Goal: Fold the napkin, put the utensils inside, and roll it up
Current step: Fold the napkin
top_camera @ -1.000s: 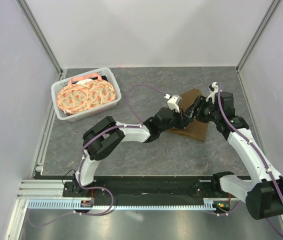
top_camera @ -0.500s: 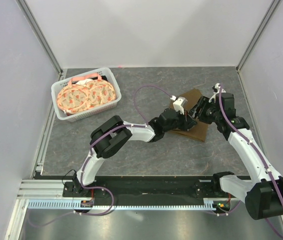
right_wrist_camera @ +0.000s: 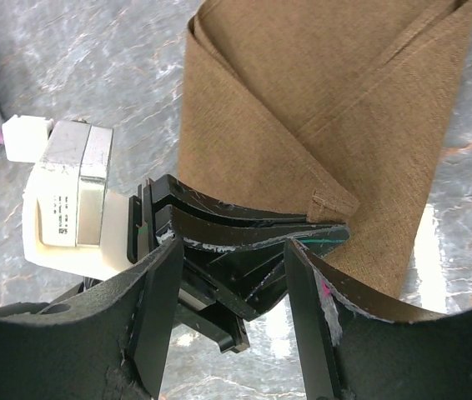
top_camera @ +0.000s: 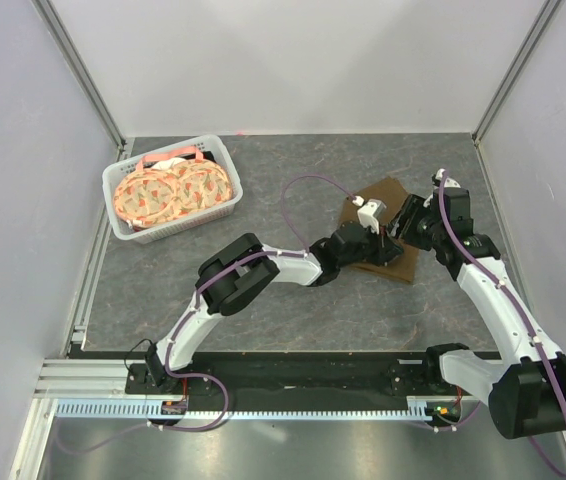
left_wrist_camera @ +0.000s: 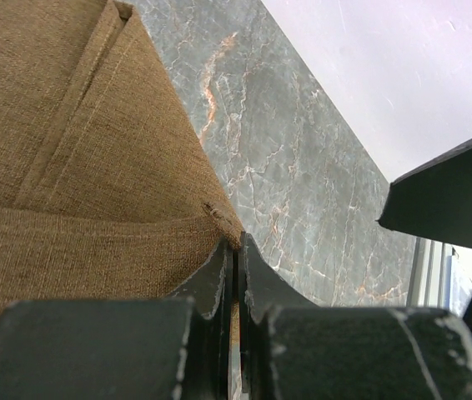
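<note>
Grey marbled table point(top_camera: 263, 300), white walls round it. The basket point(top_camera: 178, 228) with an orange-patterned cloth bag is far left, same spot as a sec ago. The napkin point(top_camera: 388, 190) lies right of centre, twd the far side, already doubled: stacked layers and a hemmed corner show in the right wrist view.

What's changed over the last sec:
- Your L arm has stretched further right. The left pincer point(left_wrist_camera: 236, 250) has gone from the napkin's left side to over its middle.
- The cloth's left part has travelled w/ it, but the brown patch in the top view is no narrower than it was.
- Your R arm only nudged right a touch.

Pincers now:
- The left pincer is clamped tight, w/ a thin edge of napkin nipped between the jaws at the folded corner.
- The right pincer point(right_wrist_camera: 232, 258) is spread roughly midway and has hold of nothing. Its fingers straddle the tip of the left pincer, well above the cloth.

What it means, as I read it: you're mid-fold, pulling a flap across, and it isn't let go yet. No utensil is plainly in view. A thin teal streak point(right_wrist_camera: 323, 240) sits by the clamped corner, too small to call. Rolling hasn't started. Watch that the R fingers don't snag the flap when the L lets go.
</note>
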